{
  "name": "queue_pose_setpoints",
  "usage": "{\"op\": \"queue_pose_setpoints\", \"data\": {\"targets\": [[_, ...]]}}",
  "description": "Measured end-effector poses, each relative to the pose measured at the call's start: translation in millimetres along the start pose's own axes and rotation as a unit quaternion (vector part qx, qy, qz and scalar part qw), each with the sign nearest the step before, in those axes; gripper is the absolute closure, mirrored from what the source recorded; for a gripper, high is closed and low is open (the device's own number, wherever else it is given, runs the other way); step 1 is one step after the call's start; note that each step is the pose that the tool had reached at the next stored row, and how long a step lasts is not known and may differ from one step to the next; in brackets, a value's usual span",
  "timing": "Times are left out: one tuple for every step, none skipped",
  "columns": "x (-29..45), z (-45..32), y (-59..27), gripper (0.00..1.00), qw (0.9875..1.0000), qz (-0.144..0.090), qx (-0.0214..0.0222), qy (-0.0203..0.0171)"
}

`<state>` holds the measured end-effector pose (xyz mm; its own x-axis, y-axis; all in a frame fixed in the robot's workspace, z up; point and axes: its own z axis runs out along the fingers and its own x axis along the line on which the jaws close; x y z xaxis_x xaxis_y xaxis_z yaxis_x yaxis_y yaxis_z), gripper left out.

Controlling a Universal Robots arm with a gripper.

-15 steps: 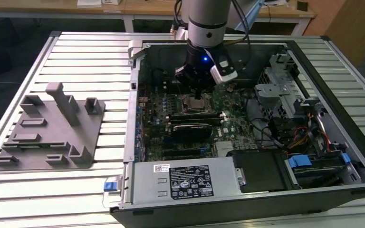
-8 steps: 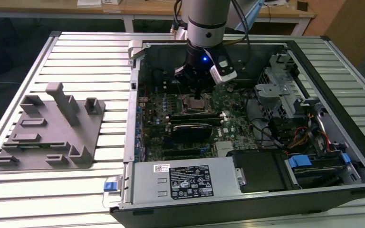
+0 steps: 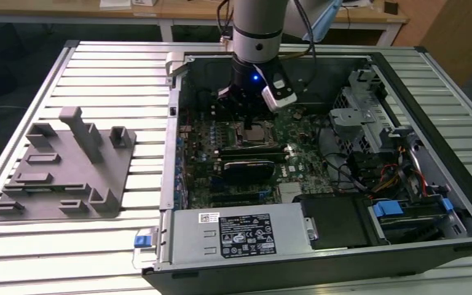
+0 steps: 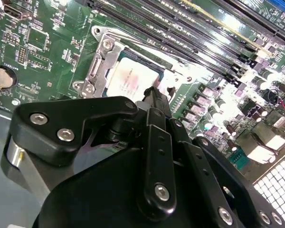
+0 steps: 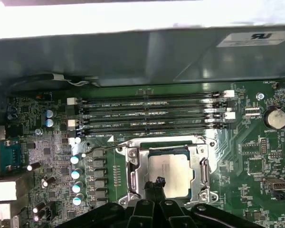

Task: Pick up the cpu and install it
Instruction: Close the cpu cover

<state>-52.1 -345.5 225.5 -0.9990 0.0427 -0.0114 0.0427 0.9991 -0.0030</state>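
The cpu [image 5: 170, 167] lies flat inside the socket's metal frame [image 5: 132, 176] on the green motherboard, its silver top facing up. In the second wrist view the cpu [image 4: 128, 78] shows just past my black fingers [image 4: 154, 123]. My gripper [image 5: 156, 182] hangs over the chip's near edge, its tips pressed together with nothing between them; whether they touch the chip I cannot tell. In the exterior view the arm [image 3: 257, 37] reaches down into the open computer case, right above the socket [image 3: 257, 131].
Memory slots [image 5: 147, 114] run alongside the socket. A coin battery [image 5: 275, 118] and capacitors [image 5: 77, 173] sit on the board. The case holds a power supply [image 3: 236, 233] and drive cage [image 3: 359, 117]. A grey fixture [image 3: 64, 166] lies at the exterior view's left.
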Motion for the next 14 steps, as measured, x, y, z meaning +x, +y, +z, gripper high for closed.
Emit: {"op": "queue_pose_setpoints", "data": {"targets": [[0.2,-0.3,0.0,0.89,1.0000,0.000,0.0001,0.0001],[0.2,-2.2,0.0,0.89,1.0000,0.000,0.0001,0.0000],[0.1,-6.4,0.0,0.89,1.0000,0.000,0.0000,0.0000],[0.1,-10.8,0.0,0.89,1.0000,0.000,-0.0001,0.0000],[0.0,-15.2,-0.1,0.89,1.0000,0.000,0.0000,-0.0001],[0.0,-16.8,-0.1,0.89,1.0000,0.000,0.0001,0.0001],[0.0,-16.8,0.0,0.89,1.0000,0.000,-0.0001,0.0000],[0.0,-16.8,0.0,0.89,1.0000,0.000,-0.0002,-0.0001],[0.0,-16.9,0.0,0.89,1.0000,0.000,-0.0002,-0.0001],[0.0,-17.0,0.0,0.89,1.0000,0.000,0.0000,0.0000],[0.0,-17.1,0.0,0.89,1.0000,0.000,-0.0001,0.0000],[0.0,-17.1,0.0,0.89,1.0000,0.000,-0.0001,0.0000],[0.4,-16.1,-0.1,0.89,1.0000,0.000,0.0000,0.0000],[0.5,-15.0,-0.1,0.89,1.0000,0.000,0.0000,0.0000]]}}
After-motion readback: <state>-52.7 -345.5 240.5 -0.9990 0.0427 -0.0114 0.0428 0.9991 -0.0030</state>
